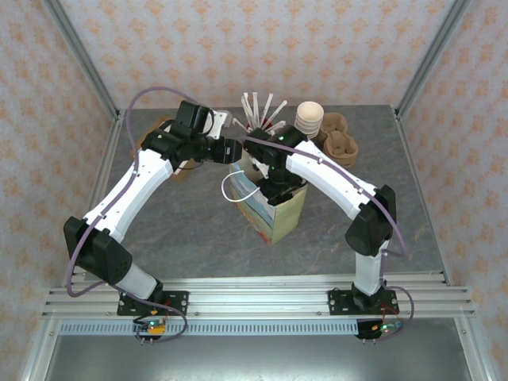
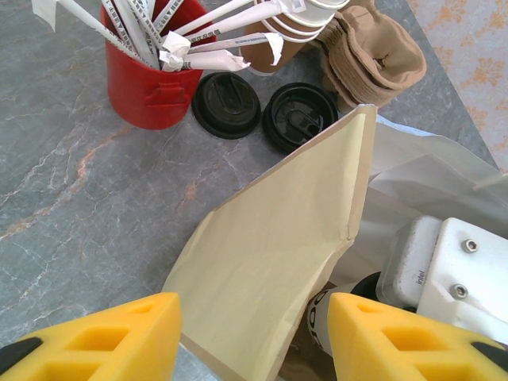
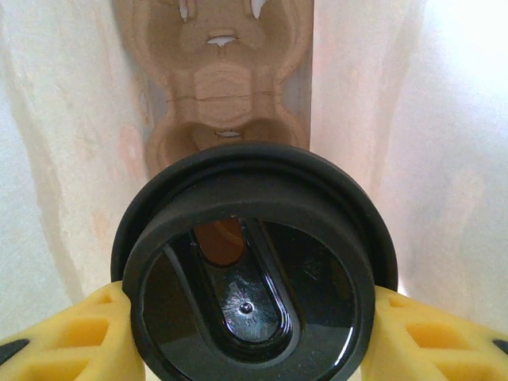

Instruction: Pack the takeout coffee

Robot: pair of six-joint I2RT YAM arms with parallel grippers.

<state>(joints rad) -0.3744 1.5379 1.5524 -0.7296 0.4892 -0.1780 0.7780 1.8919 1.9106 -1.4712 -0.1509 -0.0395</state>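
Grip status: we see the right fingers (image 3: 71, 337) clamped on the takeout coffee (image 3: 250, 262) inside the bag (image 3: 444, 159); left fingers (image 2: 103, 337) parted, astride its wall.

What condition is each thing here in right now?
Paper bag: standing, open.
Takeout coffee: lidded, gripped, inside the bag.
Right fingers: closed on the coffee.
Left fingers: apart, astride the bag's wall.
Two loose lids: flat on the table.
Red cup: upright, holding straws.
Cup stack: lidless.

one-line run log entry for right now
right gripper: shut on takeout coffee | position: inside paper bag, over cup carrier | left gripper: open, straddling bag wall
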